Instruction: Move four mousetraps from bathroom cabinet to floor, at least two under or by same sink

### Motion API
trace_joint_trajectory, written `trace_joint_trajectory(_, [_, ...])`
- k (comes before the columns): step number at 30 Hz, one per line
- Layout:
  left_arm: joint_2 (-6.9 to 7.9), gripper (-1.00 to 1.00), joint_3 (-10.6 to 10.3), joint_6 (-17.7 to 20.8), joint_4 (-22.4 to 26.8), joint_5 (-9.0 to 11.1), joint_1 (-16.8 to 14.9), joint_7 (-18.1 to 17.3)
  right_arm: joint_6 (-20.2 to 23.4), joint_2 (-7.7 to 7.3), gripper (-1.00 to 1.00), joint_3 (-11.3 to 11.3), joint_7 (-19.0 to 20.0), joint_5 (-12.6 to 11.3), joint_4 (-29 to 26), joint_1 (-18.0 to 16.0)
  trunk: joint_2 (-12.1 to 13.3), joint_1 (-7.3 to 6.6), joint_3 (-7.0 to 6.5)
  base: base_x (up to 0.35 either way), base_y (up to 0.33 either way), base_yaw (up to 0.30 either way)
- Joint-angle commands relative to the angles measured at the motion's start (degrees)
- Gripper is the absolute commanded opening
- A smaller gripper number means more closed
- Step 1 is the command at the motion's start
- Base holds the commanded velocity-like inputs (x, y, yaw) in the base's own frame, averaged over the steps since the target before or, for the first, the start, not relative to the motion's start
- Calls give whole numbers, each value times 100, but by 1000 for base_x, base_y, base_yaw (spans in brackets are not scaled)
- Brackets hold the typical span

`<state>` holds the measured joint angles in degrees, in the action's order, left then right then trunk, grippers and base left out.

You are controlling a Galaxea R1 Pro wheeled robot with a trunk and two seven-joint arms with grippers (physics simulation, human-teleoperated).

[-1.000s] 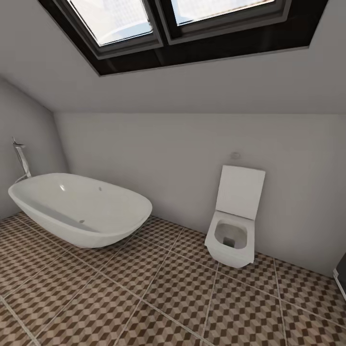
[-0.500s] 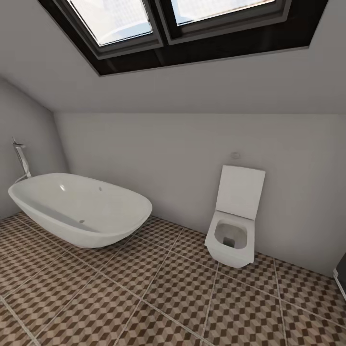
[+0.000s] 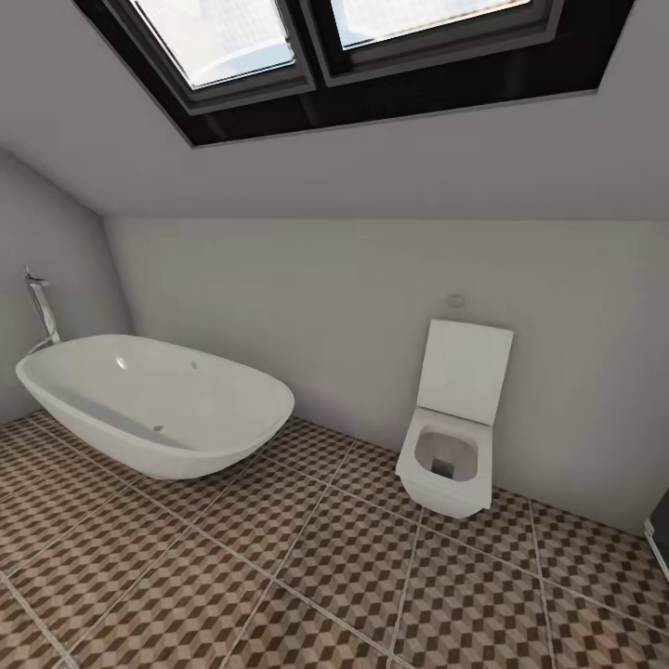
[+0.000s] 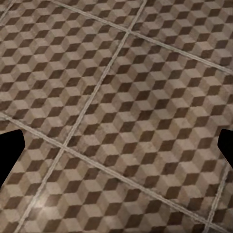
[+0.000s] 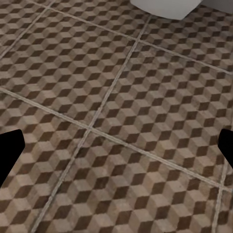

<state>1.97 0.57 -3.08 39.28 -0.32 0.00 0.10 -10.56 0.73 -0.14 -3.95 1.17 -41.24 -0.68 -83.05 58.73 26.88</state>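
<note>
1. Hanging over the bathroom floor, the left gripper spreads wide, its dark fingertips at opposite picture edges, bare tile between.
2. The right gripper gapes equally wide; a white toilet edge lies ahead.
3. Open tile separates bathtub and toilet.

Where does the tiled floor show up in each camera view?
Head: floor across the lower third, under tub and toilet.
Left wrist: floor beyond the left gripper.
Right wrist: floor beyond the right gripper, white fixture at one edge.
Shared landmark: pale grout lines.
</note>
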Motion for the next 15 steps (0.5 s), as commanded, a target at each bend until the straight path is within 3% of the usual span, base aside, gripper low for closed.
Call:
trace_joint_trajectory(1, [5, 100, 1, -24, -10, -3, 0, -3, -19, 1, 100, 2, -12, 34, -7, -3, -3, 0, 5, 0, 0, 0])
trace_joint_trajectory(6, [36, 100, -8, -223, -95, -2, 0, -22, -47, 5, 100, 23, 16, 124, -33, -3, -3, 0, 5, 0, 0, 0])
trace_joint_trajectory(8, [47, 100, -32, -507, -141, 2, 0, -33, -58, 6, 100, 30, 24, 156, -33, -3, -3, 0, 5, 0, 0, 0])
trace_joint_trajectory(15, [49, 100, -34, -593, -270, 2, 0, -36, -60, 6, 100, 32, 26, 166, -15, -3, -3, 0, 5, 0, 0, 0])
